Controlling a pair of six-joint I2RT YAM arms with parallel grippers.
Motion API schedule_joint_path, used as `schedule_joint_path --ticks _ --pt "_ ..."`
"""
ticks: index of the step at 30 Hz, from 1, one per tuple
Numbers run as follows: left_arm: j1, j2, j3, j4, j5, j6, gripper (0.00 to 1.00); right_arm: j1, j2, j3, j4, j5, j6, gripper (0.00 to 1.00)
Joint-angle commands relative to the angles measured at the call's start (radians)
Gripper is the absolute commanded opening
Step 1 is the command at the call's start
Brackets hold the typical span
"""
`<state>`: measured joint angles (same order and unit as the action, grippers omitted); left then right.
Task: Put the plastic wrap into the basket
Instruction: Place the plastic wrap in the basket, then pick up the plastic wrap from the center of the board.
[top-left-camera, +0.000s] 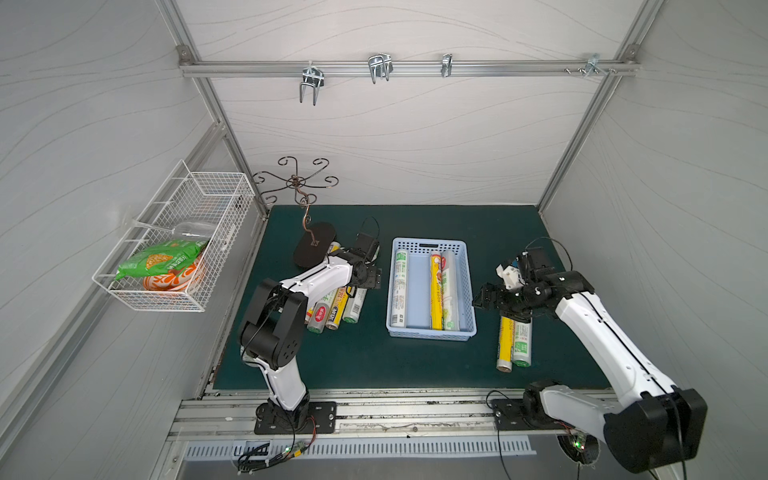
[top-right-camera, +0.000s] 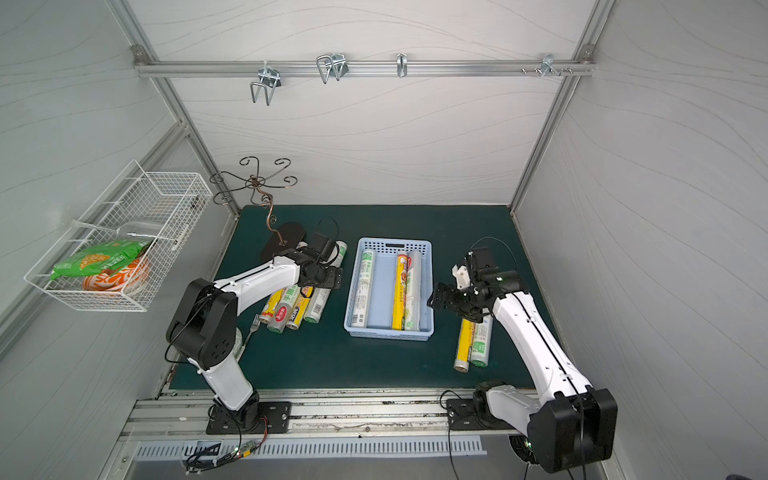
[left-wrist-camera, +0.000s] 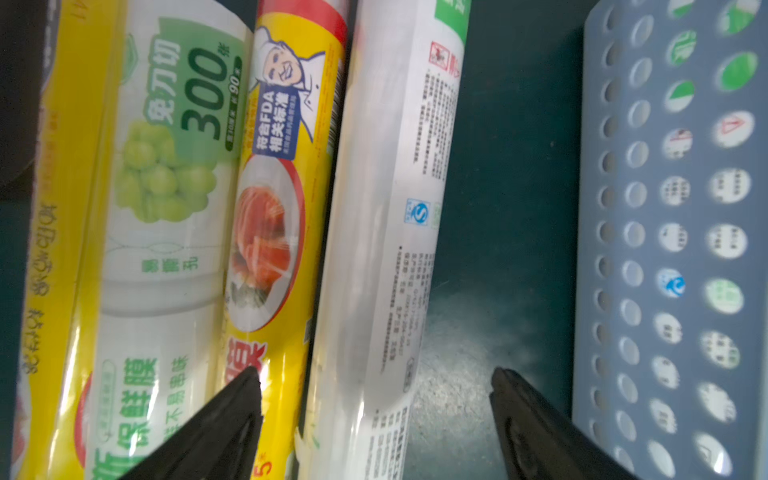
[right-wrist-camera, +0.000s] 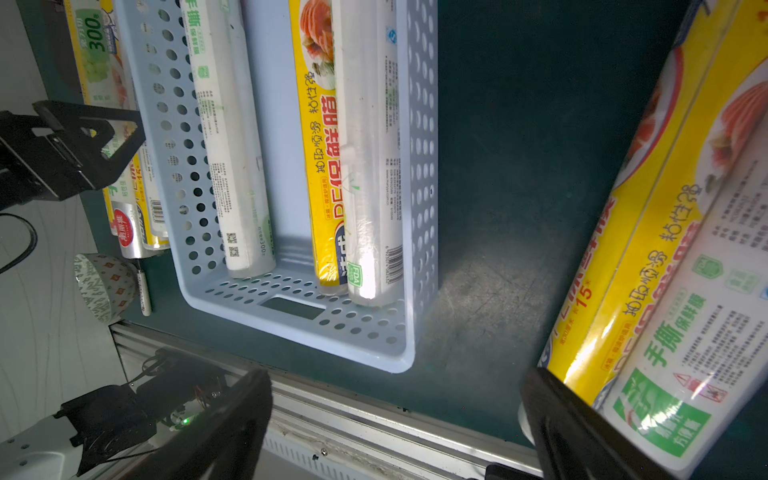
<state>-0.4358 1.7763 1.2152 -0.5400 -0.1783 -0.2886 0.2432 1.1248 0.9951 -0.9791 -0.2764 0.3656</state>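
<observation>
A light blue, perforated, rectangular plastic basket (top-left-camera: 432, 333) is noted at mid-worktop on the dark green mat (top-left-camera: 374, 365). Three rolls of plastic wrap are laid lengthwise inside it: a white roll with green print (top-left-camera: 401, 286) against the left wall, and a yellow-labelled roll (top-left-camera: 435, 291) touching a pale clear-wrapped roll (top-left-camera: 450, 291) along the right wall. A cluster of further rolls (top-left-camera: 337, 309) is lying side by side toward the left edge of the mat, partly covered by the left arm (top-left-camera: 316, 278). The left gripper (left-wrist-camera: 376, 374) is held low over this cluster with jaws apart; the white roll nearest the basket (left-wrist-camera: 386, 208) is seen between the fingers with a gap on either side. A yellow roll (top-left-camera: 505, 345) and a white green-printed roll (top-left-camera: 523, 343) are lying touching toward the front right corner. The right gripper (right-wrist-camera: 395, 374) is spread wide and empty over bare mat between the basket and that pair.
</observation>
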Motion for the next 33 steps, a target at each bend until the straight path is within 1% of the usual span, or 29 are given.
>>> schedule_joint_path --ticks 1,3,7,11,19,24,33 --pt "0.005 0.031 0.048 0.015 -0.002 0.015 0.88 -0.008 -0.016 -0.006 -0.016 0.021 -0.003 0.99" --pt "0.005 0.047 0.058 0.016 0.004 0.017 0.85 -0.007 -0.014 -0.008 -0.013 0.02 0.001 0.99" --pt "0.007 0.08 0.081 0.01 0.019 0.022 0.75 -0.007 -0.01 -0.01 -0.015 0.029 0.001 0.99" --pt "0.006 0.095 0.088 0.022 0.045 0.022 0.69 -0.007 -0.008 -0.012 -0.013 0.034 -0.001 0.99" --pt "0.007 0.142 0.119 0.018 0.069 0.022 0.67 -0.007 -0.005 -0.015 -0.01 0.039 0.0 0.99" --pt "0.007 0.174 0.139 0.005 0.06 0.026 0.67 -0.008 0.003 -0.016 -0.01 0.035 0.001 0.99" --pt "0.008 0.205 0.144 0.014 0.089 0.011 0.65 -0.007 0.009 -0.016 -0.007 0.036 0.002 0.99"
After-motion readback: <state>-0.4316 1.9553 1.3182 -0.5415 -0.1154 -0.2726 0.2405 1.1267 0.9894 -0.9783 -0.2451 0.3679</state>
